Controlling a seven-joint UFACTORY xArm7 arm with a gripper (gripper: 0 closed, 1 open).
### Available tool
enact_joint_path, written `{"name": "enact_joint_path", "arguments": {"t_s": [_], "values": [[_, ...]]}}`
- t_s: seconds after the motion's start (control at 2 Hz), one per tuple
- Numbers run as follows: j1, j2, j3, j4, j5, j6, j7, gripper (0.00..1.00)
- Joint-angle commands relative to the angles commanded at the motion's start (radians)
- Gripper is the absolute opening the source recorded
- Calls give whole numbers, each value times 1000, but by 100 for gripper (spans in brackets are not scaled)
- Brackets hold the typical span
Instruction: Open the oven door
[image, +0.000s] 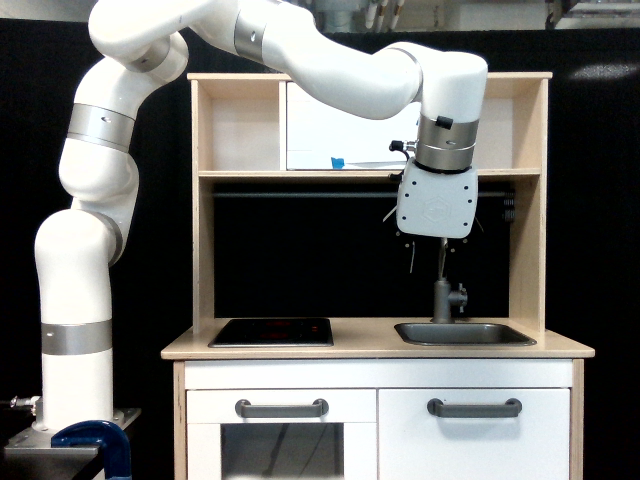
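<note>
Toy kitchen, exterior view. Oven door (345, 125) sits in the upper shelf compartment, centre-top of frame: white flat panel, blue tape piece at its lower edge. Its right part, where a handle would be, is hidden behind the arm's wrist.

Pincer (427, 262) hangs right of centre, fingers pointing down, just above the faucet (443, 290) and below the shelf. Fingers appear thin and parted; spread, holding nothing.

Judgement: approach step, door looks closed, nothing gripped yet.

Risks:
- Wrist is near the shelf edge; raising it without clearing outward could strike the shelf.
- Fingers point down; without reorienting they could slip off the handle.
- Descent would hit the faucet.
</note>
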Motion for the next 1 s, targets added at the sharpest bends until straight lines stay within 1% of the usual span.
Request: {"name": "enact_joint_path", "arguments": {"t_s": [0.5,1.0], "values": [[-7,-99,60,-80,132,-49,98,100],[-69,-98,65,-89,271,-23,45,100]]}}
